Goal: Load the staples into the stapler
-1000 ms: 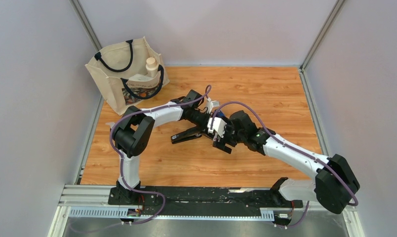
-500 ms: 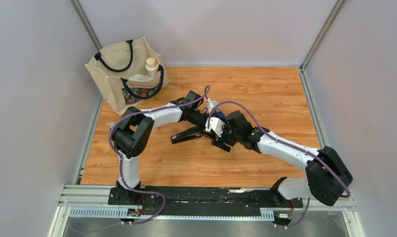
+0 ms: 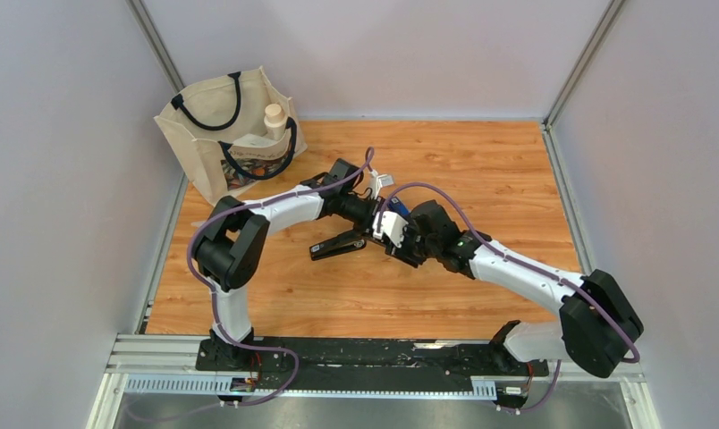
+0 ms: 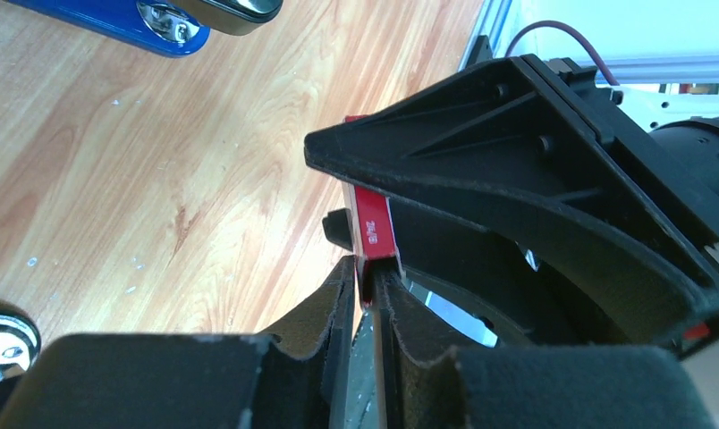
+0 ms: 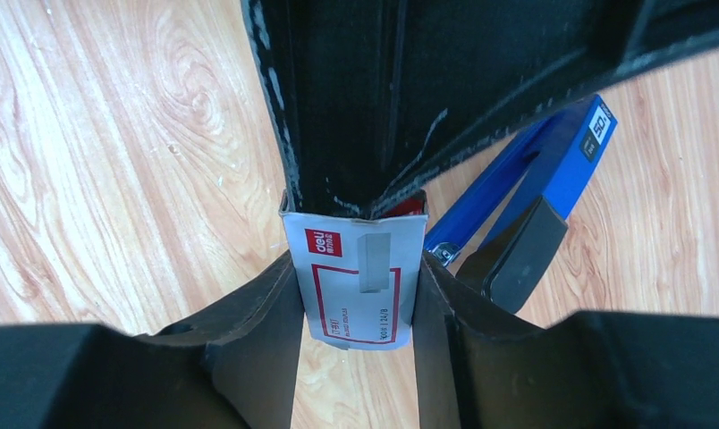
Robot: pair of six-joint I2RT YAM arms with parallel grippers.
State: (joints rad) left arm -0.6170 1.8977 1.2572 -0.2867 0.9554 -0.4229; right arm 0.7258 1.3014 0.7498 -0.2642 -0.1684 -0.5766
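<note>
Staple box [image 5: 356,281] held above the wooden counter [image 3: 481,170] near its middle, gripped from both sides at once. The left tool [image 4: 367,290] pinches the box's thin red edge between nearly closed fingers; the right tool [image 5: 354,295] clamps its narrow side edges across the width. The blue stapler [image 5: 526,165], hinged open, lies on the counter just beyond the box. A canvas tote bag [image 3: 231,134] stands at the far left corner.
</note>
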